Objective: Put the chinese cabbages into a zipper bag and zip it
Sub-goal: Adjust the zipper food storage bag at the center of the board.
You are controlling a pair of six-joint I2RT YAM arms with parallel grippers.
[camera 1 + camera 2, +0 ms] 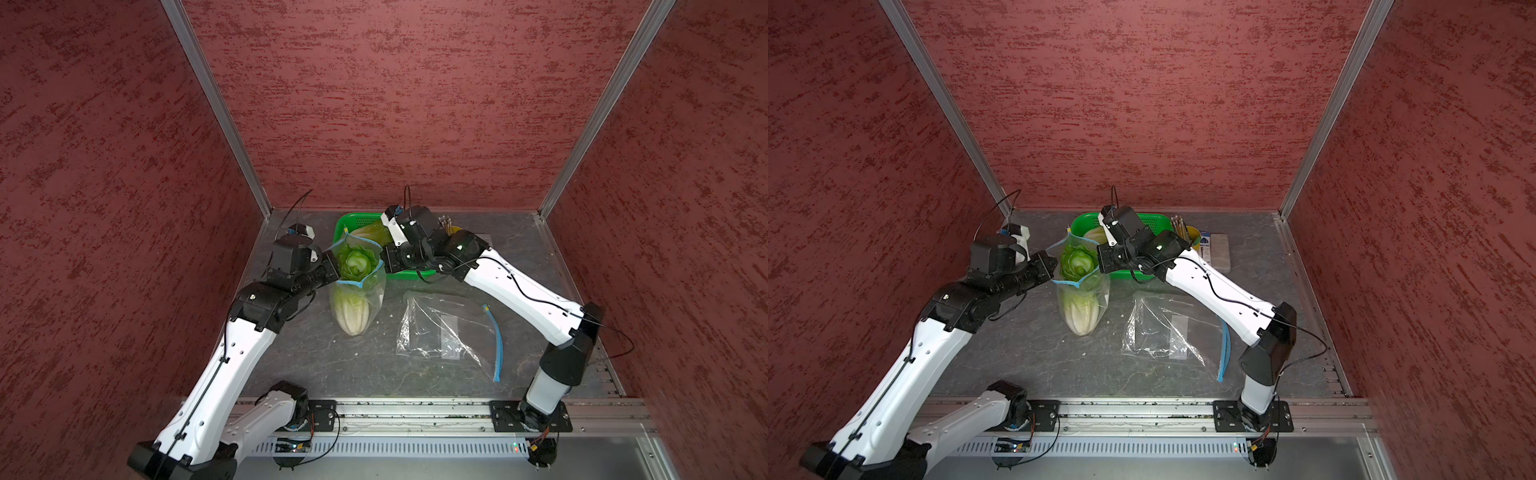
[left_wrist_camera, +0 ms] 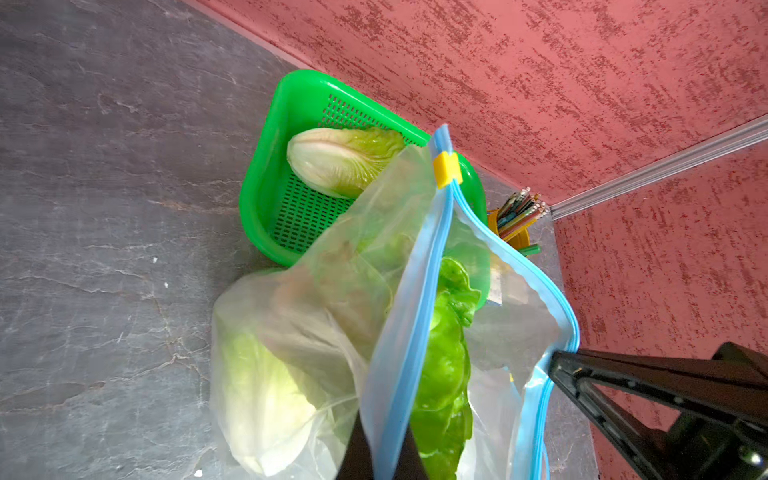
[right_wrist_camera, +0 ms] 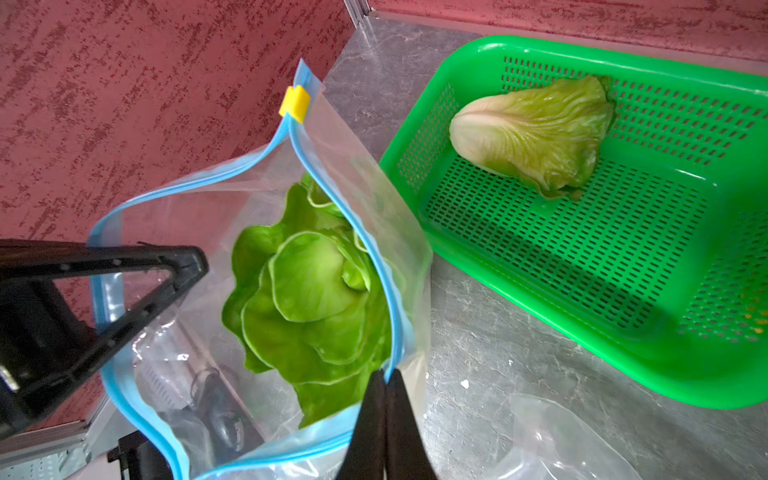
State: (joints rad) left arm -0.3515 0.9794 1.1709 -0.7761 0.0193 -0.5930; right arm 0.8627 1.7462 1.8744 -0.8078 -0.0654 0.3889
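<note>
Upper right in the right wrist view, the cabbage (image 3: 536,133) in the green basket (image 3: 540,332) lies slantwise, nearest the right gripper (image 3: 386,376); it and the left gripper (image 3: 197,259) clamp the zipper bag (image 3: 353,166) rim.

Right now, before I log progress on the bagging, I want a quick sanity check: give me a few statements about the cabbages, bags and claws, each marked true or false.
1. One chinese cabbage lies in the green basket. True.
2. The held zipper bag is zipped shut. False: its mouth gapes open, with the yellow slider at one end.
3. The left claw and the right claw each pinch the bag's blue rim, on opposite sides. True.
4. The spare bag holds a cabbage. False: it lies flat and empty on the table.
5. A green leafy cabbage sits inside the held bag. True.
</note>
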